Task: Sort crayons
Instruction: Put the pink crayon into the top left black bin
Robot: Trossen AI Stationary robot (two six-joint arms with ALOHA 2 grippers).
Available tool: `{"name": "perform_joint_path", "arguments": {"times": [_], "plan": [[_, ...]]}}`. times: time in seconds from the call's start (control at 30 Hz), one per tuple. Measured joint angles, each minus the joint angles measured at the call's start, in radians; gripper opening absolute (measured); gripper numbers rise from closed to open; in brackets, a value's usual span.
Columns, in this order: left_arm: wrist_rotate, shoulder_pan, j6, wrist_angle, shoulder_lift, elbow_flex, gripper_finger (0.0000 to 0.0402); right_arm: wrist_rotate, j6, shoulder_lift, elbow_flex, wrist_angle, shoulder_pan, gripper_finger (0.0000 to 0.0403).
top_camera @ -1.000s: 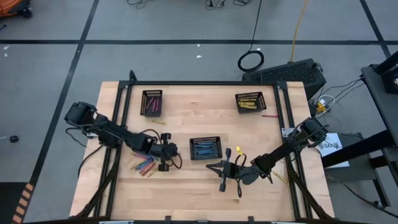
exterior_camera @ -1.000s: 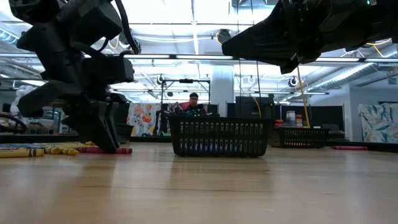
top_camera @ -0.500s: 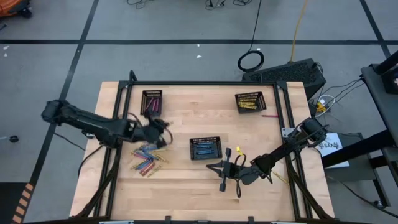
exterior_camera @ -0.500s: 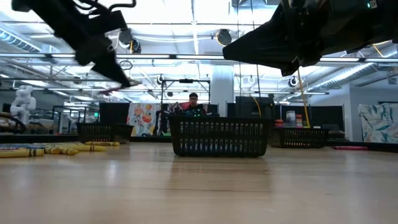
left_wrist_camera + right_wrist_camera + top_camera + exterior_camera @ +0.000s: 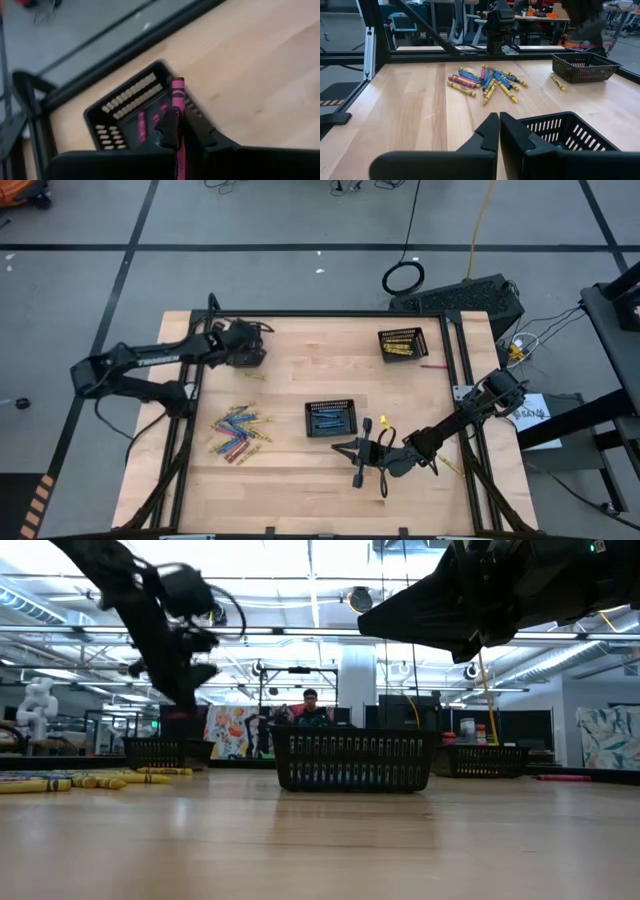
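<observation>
High view: nearest the front edge of the worktop [image 5: 300, 500], the right tool [image 5: 357, 463] is seen at rest, its fingers pressed together with nothing between them. Just beyond it stands the middle tray [image 5: 331, 418], with blue crayons [image 5: 328, 422] inside. To the left of that tray a loose pile of crayons [image 5: 238, 435] is spread on the wood. Farther back, at the left rear corner, the left tool [image 5: 243, 345] is held above the rear-left tray [image 5: 131, 112], clamped on a magenta crayon [image 5: 178, 107]; other magenta sticks are seen lying inside that tray. At the right rear a third tray [image 5: 402, 342] is filled with yellow crayons [image 5: 400, 346].
</observation>
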Motion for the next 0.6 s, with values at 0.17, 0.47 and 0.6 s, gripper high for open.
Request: {"name": "perform_joint_path", "arguments": {"times": [0.17, 0.47, 0.6], "plan": [[0.001, 0.083, 0.012, 0.014, 0.115, 0.0, 0.0006, 0.0, 0.0, 0.0, 0.0, 0.0, 0.0, 0.0], [0.119, 0.157, 0.055, 0.094, 0.255, 0.0, 0.0022, 0.0, -0.003, 0.0, 0.0, 0.0, 0.0, 0.0], [0.167, 0.19, 0.079, 0.094, 0.261, 0.0, 0.0071, 0.0, -0.003, 0.0, 0.0, 0.0, 0.0, 0.0]]}}
